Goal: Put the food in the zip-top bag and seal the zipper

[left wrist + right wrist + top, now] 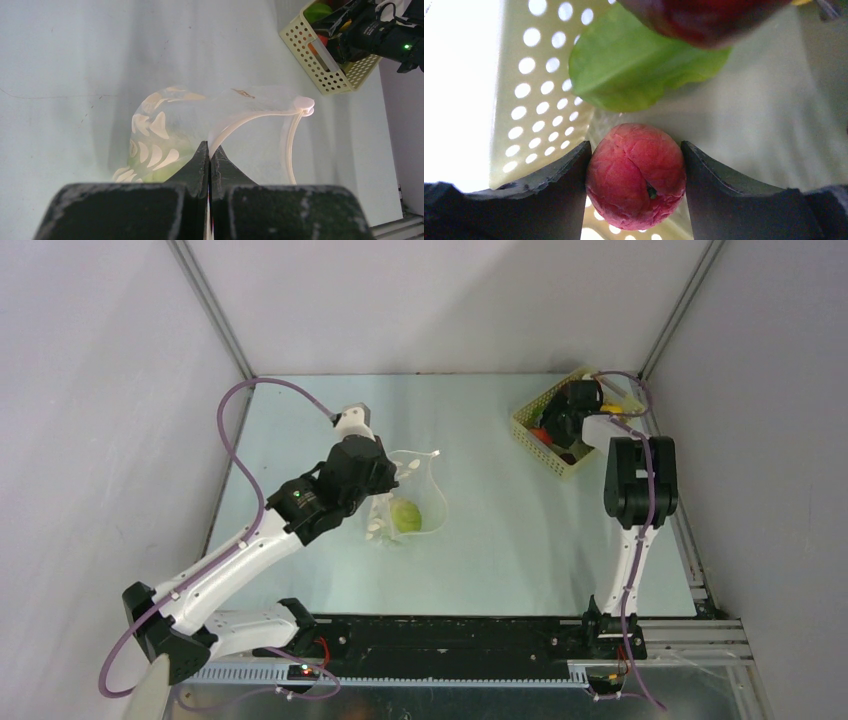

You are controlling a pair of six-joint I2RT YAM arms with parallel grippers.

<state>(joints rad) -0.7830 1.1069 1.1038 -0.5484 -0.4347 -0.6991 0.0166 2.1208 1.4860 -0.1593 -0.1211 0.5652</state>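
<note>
The zip-top bag (418, 490) lies at the table's middle, its mouth held up and open; a green round food piece (407, 515) sits inside. My left gripper (209, 151) is shut on the whitish zipper (250, 118) along the mouth edge. My right gripper (636, 167) is down inside the pale yellow basket (524, 424), its two fingers pressed against the sides of a red wrinkled toy fruit (636, 172). Beyond it lie a green leafy piece (634, 65) and a dark maroon piece (704, 17).
The perforated basket (320, 75) stands at the back right by the enclosure wall, its holed wall (539, 90) close to my right fingers. Grey walls close in the table on three sides. A purple cable loops above the left arm.
</note>
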